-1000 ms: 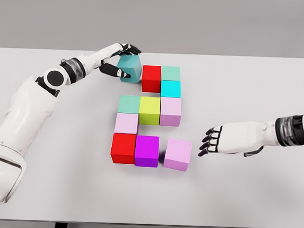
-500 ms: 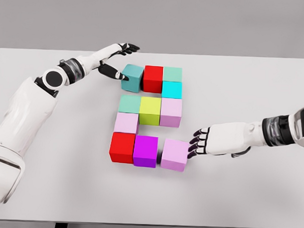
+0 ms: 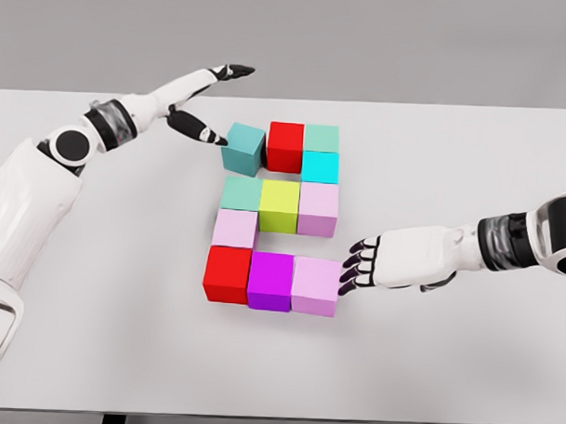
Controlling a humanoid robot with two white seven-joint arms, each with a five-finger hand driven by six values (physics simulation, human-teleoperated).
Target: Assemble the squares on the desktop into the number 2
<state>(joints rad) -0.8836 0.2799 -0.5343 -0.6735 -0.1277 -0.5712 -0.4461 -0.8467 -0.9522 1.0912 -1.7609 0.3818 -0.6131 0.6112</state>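
Observation:
Coloured cubes form a block figure on the white table [image 3: 471,163]. The top row holds a teal cube [image 3: 242,148], a red cube [image 3: 285,146] and a green cube [image 3: 320,137], with a cyan cube [image 3: 319,166] under the green one. Below sit a mint cube [image 3: 240,193], a yellow cube [image 3: 279,205] and a pink cube [image 3: 317,209]. A pale pink cube [image 3: 235,229] leads to the bottom row: red [image 3: 228,274], magenta [image 3: 271,280], lilac cube [image 3: 316,286]. My right hand [image 3: 354,267] is open, fingertips against the lilac cube's right side. My left hand [image 3: 212,103] is open, thumb tip near the teal cube.
The table's front edge runs along the bottom of the view, and its far edge lies just behind the top row of cubes. A plain grey wall stands behind the table.
My left hand released the teal cube beside the red one and opened, lifting away. My right hand pushed the lilac cube left until it met the magenta cube.

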